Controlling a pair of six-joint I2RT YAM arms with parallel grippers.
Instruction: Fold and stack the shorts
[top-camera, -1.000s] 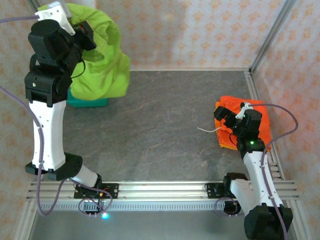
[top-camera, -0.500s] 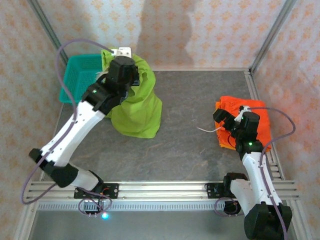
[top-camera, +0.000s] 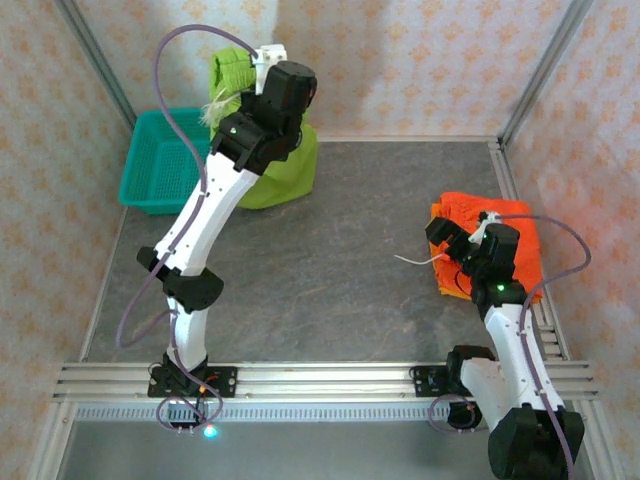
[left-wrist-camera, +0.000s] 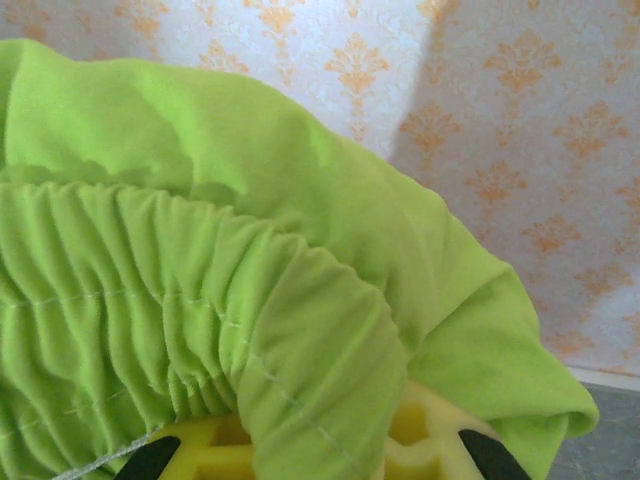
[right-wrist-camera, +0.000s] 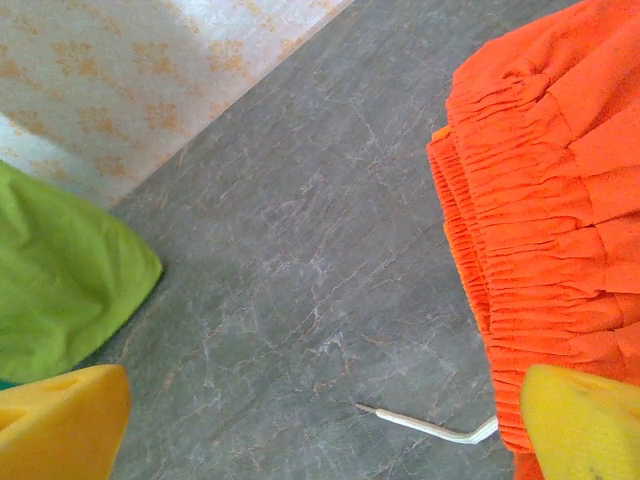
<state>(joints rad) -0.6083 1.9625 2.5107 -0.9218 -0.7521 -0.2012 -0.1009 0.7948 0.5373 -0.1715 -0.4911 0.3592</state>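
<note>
Left hand (left-wrist-camera: 310, 450) is raised high over the far-left corner, at about 11 o'clock on the tabletop (top-camera: 370, 230), and its yellow fingers (left-wrist-camera: 420, 445) are pinched nearly together on the green shorts (top-camera: 288, 168). From the wrist camera the gathered elastic waist bulges up right over those fingers, with the patterned wall behind it. The cloth hangs down from the grip in a loose bundle. Its lower end comes down to the tabletop close to the back wall, though I cannot tell whether it rests there or only brushes it. Just to the left, at about 10 o'clock, sits a teal basket (top-camera: 160, 160), close beside the hanging cloth.

The middle of the grey tabletop lies between the two arms. Further right, a thin white cord (top-camera: 415, 261) trails out across the surface from the edge of the orange cloth.

Over at 3 o'clock the right hand (right-wrist-camera: 320, 420) hovers low with its fingers spread as wide as they go, gripping nothing. One yellow fingertip sits over bare tabletop and the other over the edge of the orange shorts (top-camera: 455, 212). These lie flat in a folded pile by the right-hand frame post, the ruffled waistbands facing the middle. I cannot tell how many pieces are in that pile.
</note>
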